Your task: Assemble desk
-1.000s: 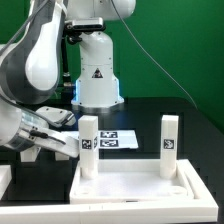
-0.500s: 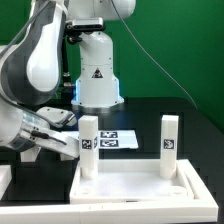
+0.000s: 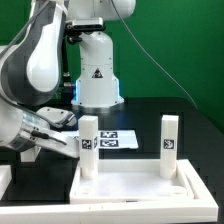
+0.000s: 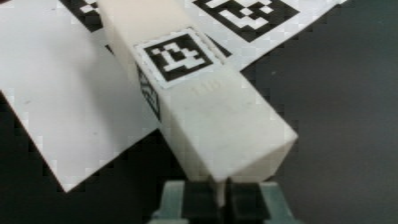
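At the gripper (image 4: 222,200) tips: jaws look pressed together, nothing pinched, leg post (image 4: 217,115) right ahead, contact unclear.
Post stands on the desk top panel (image 3: 130,188), exterior view's left; second post (image 3: 168,146) well apart. Likely rigid, light, smooth plastic, may slip; take flat opposite sides mid-height, off the tag.

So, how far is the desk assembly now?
Looks partly done: one leg post and a second leg post stand upright on the far side of the top panel. In hand: the gripper is at the first, on the exterior view's left; its grip is unclear. Left: the panel's near side shows no posts yet.
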`<state>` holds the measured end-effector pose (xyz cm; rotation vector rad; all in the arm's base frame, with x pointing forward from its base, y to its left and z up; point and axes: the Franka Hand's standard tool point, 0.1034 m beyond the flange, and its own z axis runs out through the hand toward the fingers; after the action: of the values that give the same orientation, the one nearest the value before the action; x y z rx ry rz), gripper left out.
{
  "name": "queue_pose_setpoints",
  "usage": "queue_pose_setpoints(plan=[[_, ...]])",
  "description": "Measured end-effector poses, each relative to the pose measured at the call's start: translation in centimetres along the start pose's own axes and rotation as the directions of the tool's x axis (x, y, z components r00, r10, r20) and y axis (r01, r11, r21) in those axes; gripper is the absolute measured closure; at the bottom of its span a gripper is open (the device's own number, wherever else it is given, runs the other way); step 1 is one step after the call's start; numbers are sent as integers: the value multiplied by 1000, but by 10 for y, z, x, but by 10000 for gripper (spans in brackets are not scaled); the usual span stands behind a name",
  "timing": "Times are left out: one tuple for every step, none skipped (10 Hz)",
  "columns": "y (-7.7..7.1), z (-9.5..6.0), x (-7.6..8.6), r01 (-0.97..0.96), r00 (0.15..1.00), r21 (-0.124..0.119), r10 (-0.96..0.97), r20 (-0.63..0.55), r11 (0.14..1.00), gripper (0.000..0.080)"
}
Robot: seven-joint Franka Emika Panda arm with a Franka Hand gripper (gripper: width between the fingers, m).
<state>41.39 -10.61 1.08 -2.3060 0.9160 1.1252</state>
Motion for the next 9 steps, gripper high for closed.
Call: queue_pose_setpoints(plan=[[0, 0, 0, 0, 1000, 0, 0, 0, 1000, 794], [0, 0, 0, 0, 1000, 0, 0, 0, 1000, 797], [0, -1, -1, 1, 1000, 1, -1, 3, 1000, 797], [-2, -12, -6, 10, 1000, 10, -11, 24, 1000, 798], [-4, -16, -10, 14, 1000, 15, -14, 21, 1000, 798], [-3, -16, -16, 15, 1000, 19, -15, 22, 1000, 798], [0, -14, -22, 9, 1000, 26, -10, 26, 1000, 678], [3, -9, -27, 2, 999, 30, -3, 34, 1000, 542], [3, -2, -30, -1, 1000, 26, 1, 31, 1000, 542]])
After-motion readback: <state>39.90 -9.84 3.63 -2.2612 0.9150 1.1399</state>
